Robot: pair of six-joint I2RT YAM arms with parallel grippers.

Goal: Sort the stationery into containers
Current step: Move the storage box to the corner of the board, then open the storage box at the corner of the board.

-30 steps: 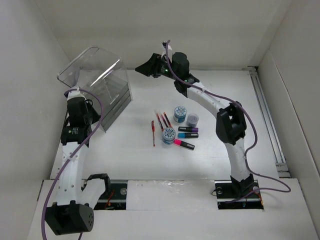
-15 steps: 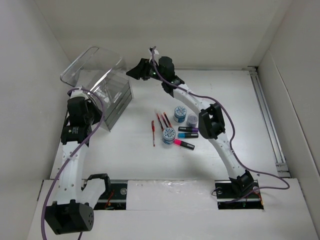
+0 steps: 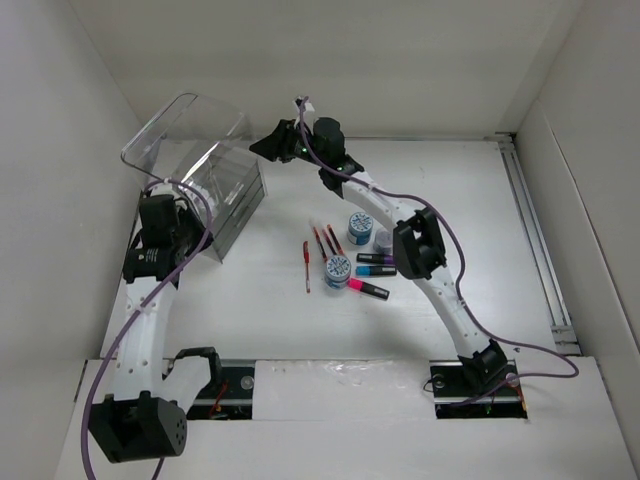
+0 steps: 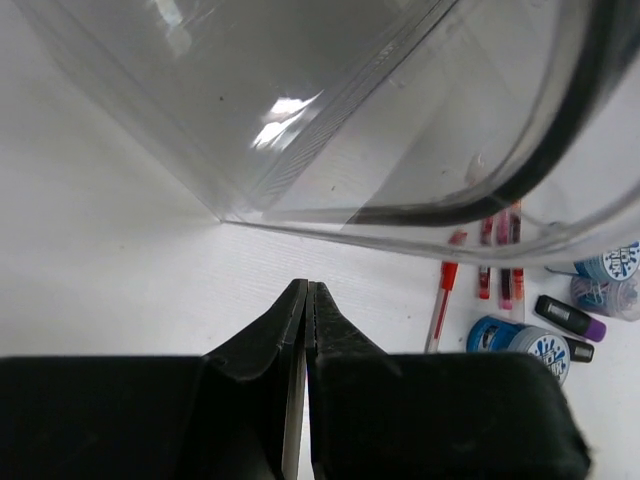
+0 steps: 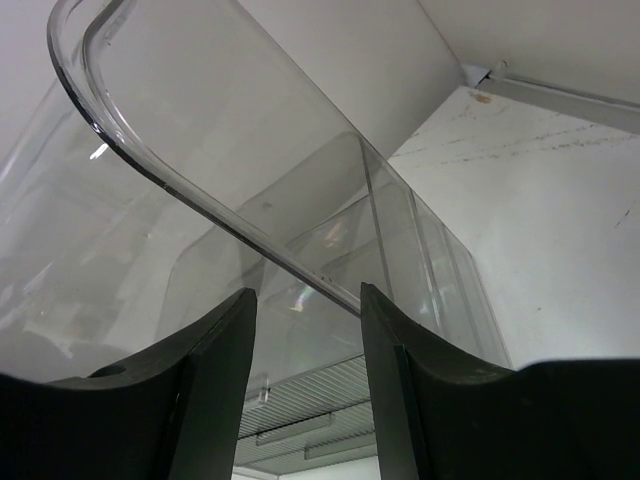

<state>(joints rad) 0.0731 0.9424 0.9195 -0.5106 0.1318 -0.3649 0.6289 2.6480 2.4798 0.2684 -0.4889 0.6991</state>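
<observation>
The white surface [image 3: 270, 320] carries the clear acrylic box [image 3: 235, 190] at its far left. The box's curved lid [image 3: 185, 125] is tipped up and back, and no stationery shows through the walls.

The right gripper [image 5: 308, 300] reaches in from the box's far right side. Its jaws stand apart with the lid's free edge running slantwise through the gap (whether either finger touches it, I cannot tell). The next move turns on that fit, and this is the arm at the lid.

The left gripper [image 4: 305, 292] is closed on nothing, low at the box's near left wall.

Everything to be sorted lies mid-surface, right of the box:
- three patterned tubs [image 3: 360, 225]
- three markers [image 3: 377, 258]
- four red pens [image 3: 306, 265], their long axes running near to far
</observation>
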